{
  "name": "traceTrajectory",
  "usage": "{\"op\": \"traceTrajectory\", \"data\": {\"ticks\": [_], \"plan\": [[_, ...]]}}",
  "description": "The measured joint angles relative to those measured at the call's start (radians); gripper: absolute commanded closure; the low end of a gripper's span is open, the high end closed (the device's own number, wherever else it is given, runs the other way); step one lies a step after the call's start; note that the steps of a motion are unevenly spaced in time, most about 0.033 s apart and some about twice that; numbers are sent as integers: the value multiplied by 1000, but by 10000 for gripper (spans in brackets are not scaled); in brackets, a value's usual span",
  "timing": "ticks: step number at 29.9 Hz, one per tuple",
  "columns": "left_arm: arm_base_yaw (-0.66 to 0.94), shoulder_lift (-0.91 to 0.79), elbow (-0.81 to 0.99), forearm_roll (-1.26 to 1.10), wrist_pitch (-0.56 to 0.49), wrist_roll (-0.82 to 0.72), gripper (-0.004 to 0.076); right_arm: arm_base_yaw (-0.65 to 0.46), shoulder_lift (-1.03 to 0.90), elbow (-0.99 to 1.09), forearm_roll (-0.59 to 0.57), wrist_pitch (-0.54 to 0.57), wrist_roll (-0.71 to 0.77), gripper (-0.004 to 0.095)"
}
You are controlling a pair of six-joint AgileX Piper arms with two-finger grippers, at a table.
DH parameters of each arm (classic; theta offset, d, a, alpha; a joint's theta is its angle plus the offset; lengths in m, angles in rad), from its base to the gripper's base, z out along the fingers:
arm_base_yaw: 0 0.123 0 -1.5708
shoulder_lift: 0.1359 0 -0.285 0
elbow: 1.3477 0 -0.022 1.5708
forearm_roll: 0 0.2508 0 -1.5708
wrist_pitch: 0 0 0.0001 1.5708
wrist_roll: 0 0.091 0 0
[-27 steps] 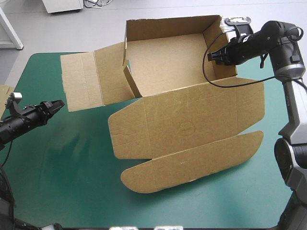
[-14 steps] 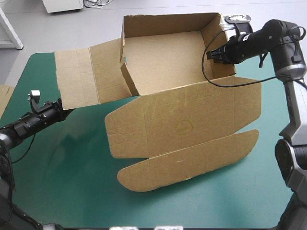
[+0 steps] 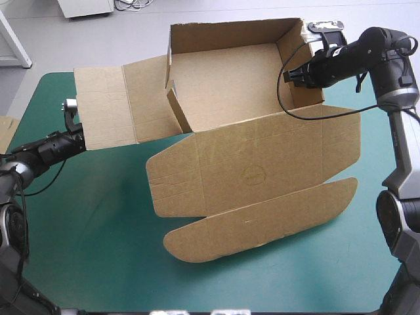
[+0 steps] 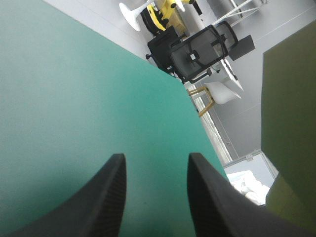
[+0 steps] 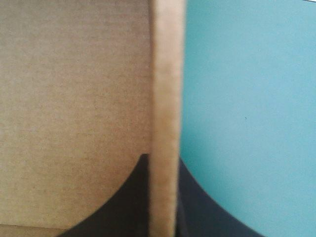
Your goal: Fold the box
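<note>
The brown box (image 3: 223, 85) stands at the far middle of the teal-green table (image 3: 85, 230). Its back and side walls are raised, and its lid (image 3: 262, 164) lies flat toward the front with a rounded flap (image 3: 262, 220). A side flap (image 3: 105, 108) spreads out to the left. My right gripper (image 3: 296, 75) is shut on the box's right wall. The right wrist view shows the board's edge (image 5: 166, 98) pinched between the black fingers of that gripper (image 5: 163, 165). My left gripper (image 3: 77, 139) is held up at the side flap's near left corner. In the left wrist view it (image 4: 155, 158) is open over bare cover, with the flap (image 4: 291, 123) beside it.
An edge of more brown board (image 3: 5, 134) shows at the table's left edge. The lid and rounded flap take up the middle and front right of the table. Bare teal-green cover lies at the front left.
My left gripper has moved away from the table's front, up to the side flap's corner. The box has shifted slightly left. The right gripper has kept its hold on the wall.
</note>
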State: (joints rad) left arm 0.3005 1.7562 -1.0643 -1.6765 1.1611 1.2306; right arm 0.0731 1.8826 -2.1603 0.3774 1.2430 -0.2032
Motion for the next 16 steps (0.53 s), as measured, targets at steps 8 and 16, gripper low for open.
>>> {"op": "traceTrajectory", "data": {"ticks": [8,16], "plan": [[-41,-16,-107,0,1,-124,430,0,0,0,-54,0,7,907],[-175,-38,-132,4,13,-151,430,0,3,0,-57,0,7,907]]}}
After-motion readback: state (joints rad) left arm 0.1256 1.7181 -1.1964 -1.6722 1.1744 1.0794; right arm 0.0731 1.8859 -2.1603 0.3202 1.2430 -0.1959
